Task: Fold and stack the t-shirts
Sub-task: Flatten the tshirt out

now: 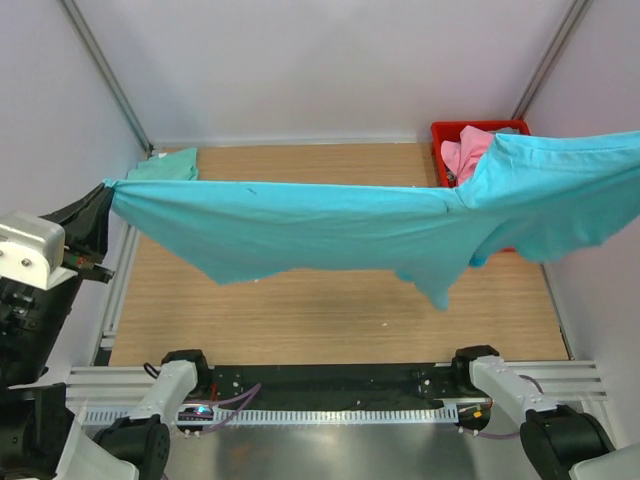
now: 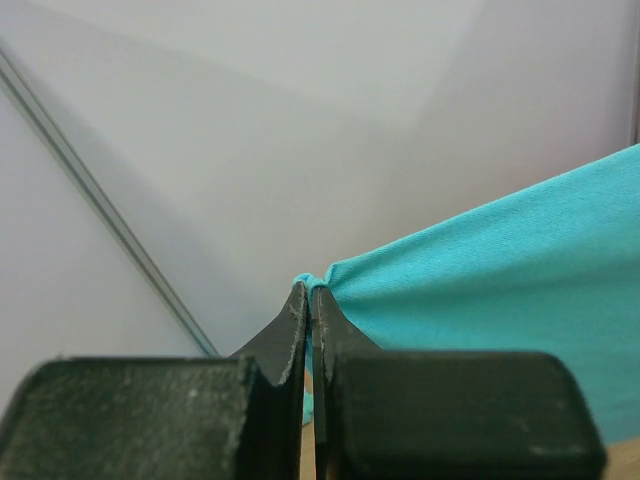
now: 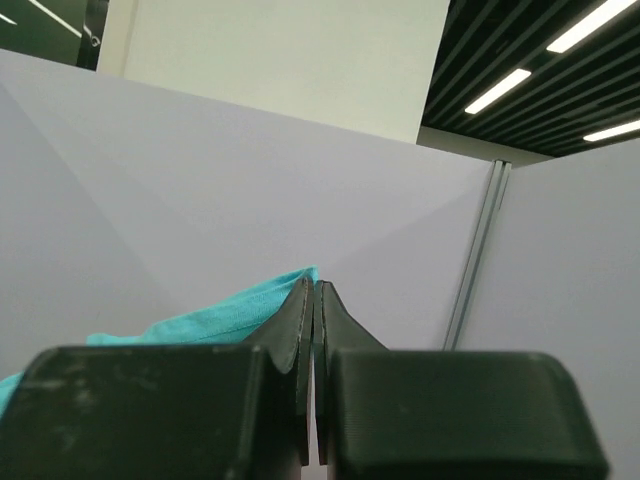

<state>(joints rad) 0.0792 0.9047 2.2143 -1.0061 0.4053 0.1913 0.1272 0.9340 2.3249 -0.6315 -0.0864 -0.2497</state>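
Turquoise-blue soft cloth t-shirt (image 1: pixel 330 225) hangs in the air above the table, pulled out in a long band from the left side of the top view to past its right edge, its lower hem and one sleeve drooping toward the middle. Beneath it lies the light wooden table top (image 1: pixel 330 320), which the shirt does not touch. At the far right corner stands a red plastic bin (image 1: pixel 447 130), partly hidden behind the raised cloth, with a crumpled pink cloth shirt (image 1: pixel 468 152) showing inside it. At the far left corner a mint-green cloth shirt (image 1: pixel 165 167) lies flat on the wood, seemingly folded, though the stretched cloth covers its near edge. The left gripper (image 2: pixel 310 292) is raised at the left side of the table, its two black fingers pressed together with a corner of the turquoise cloth pinched at their tips. The right gripper (image 3: pixel 313 287) is outside the top view; its own camera shows its fingers likewise closed tight, with a fold of turquoise cloth caught at the tips and trailing off to the left.
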